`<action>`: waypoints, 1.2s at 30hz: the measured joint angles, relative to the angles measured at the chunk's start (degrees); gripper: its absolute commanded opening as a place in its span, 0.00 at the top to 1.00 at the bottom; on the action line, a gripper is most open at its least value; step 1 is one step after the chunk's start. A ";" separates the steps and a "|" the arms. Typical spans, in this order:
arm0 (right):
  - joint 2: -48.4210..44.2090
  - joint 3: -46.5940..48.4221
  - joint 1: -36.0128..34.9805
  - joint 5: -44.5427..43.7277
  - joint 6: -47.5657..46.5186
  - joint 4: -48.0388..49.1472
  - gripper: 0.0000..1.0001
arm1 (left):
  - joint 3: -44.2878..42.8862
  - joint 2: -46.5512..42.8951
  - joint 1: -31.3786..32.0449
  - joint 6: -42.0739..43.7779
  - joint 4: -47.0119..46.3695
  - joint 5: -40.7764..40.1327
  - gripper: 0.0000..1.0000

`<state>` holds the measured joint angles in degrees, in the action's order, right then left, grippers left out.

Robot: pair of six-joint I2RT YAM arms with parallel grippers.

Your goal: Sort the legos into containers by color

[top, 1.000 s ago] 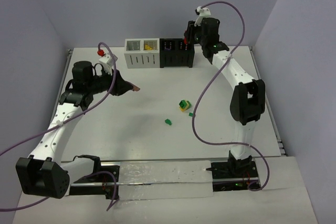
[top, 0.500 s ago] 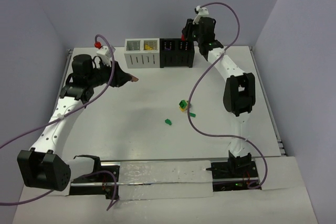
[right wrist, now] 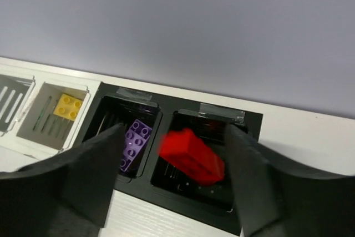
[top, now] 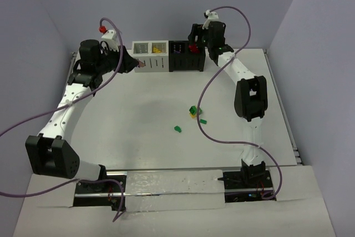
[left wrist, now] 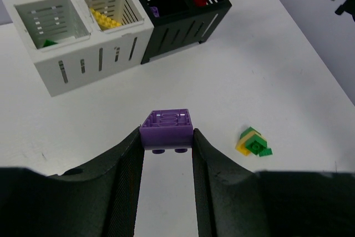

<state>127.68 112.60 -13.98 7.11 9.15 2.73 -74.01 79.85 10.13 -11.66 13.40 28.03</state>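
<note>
- Purple brick [left wrist: 166, 125] is clamped between the two fingers of the left gripper [left wrist: 166, 135]. The fingers are closed to the brick's width, and its hollow underside faces the wrist camera.
- Red brick [right wrist: 191, 156] lies tilted at the mouth of the right compartment of the black bin [right wrist: 183, 206]. It sits between the fingers [right wrist: 89, 181] of the right gripper [right wrist: 175, 130], which are spread wide with a gap on each side of the brick, so the gripper has let go.
- Whether the red brick rests on the compartment or hangs in the air cannot be told.
- The black bin's left compartment holds a purple piece [right wrist: 135, 140].
- The white bin [left wrist: 83, 65] joins the black bin's left side. Its right compartment holds yellow bricks [left wrist: 105, 18] and its left compartment a green piece [left wrist: 50, 41].
- Both bins stand in one row against the middle of the far edge of the tabletop [top: 138, 115].
- The left gripper [top: 140, 64] is held in the air toward the far-left corner, in front of the white bin's left part and apart from it.
- The right gripper [top: 193, 45] hangs over the black bin at the far edge.
- A green-and-yellow stack [top: 193, 111] lies near the middle of the tabletop, with a small green bit [top: 203, 121] just beside it.
- A green brick [top: 177, 129] lies near the stack, a little closer to the near edge.
</note>
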 measured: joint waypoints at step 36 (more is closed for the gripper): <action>-47.15 -40.95 -0.13 -0.90 -6.15 -12.51 0.00 | -45.20 54.45 15.64 -4.13 -19.14 -24.94 0.95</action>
<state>80.53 71.65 -14.11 6.22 3.01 -9.78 -119.20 134.30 25.77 -15.79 -5.74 3.10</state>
